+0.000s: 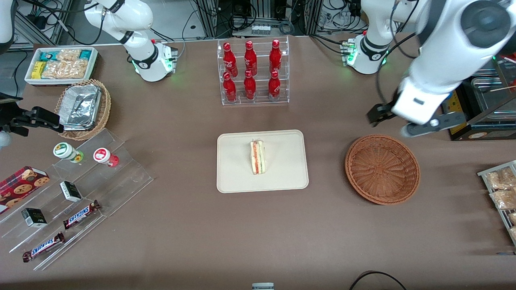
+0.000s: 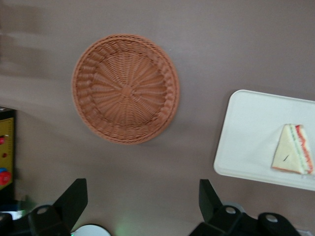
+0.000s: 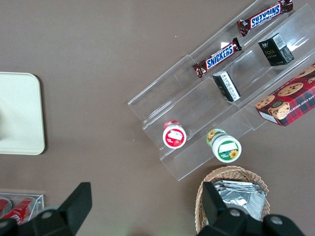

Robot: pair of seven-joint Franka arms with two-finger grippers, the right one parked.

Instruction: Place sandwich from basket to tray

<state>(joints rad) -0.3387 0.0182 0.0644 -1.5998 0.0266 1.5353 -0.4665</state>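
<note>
Sandwich (image 1: 258, 156) lies on tray (image 1: 234, 177), near its middle, cut edge up. Basket (image 1: 382, 169) holds nothing, sits on worktop (image 1: 181, 225) beside tray, toward working arm's end. Gripper (image 1: 407, 121) hangs above worktop, just farther from front camera than basket, fingers (image 2: 74, 199) spread wide, gripping nothing.

one sandwich (image 1: 258, 156), one tray (image 1: 234, 177), one reddish-brown basket (image 1: 382, 169). six red bottles (image 1: 250, 71) in one clear rack, upper centre of the front view. two snickers bars (image 1: 82, 214), two small dark boxes (image 1: 71, 191), two round-lidded cups (image 1: 67, 151), one cookie box (image 1: 22, 183), all lower left. one lighter wicker basket (image 1: 105, 108) of foil containers, one white bin (image 1: 95, 60) of snack packets, upper left. one gripper (image 1: 397, 121), fingers spread, upper right.
</note>
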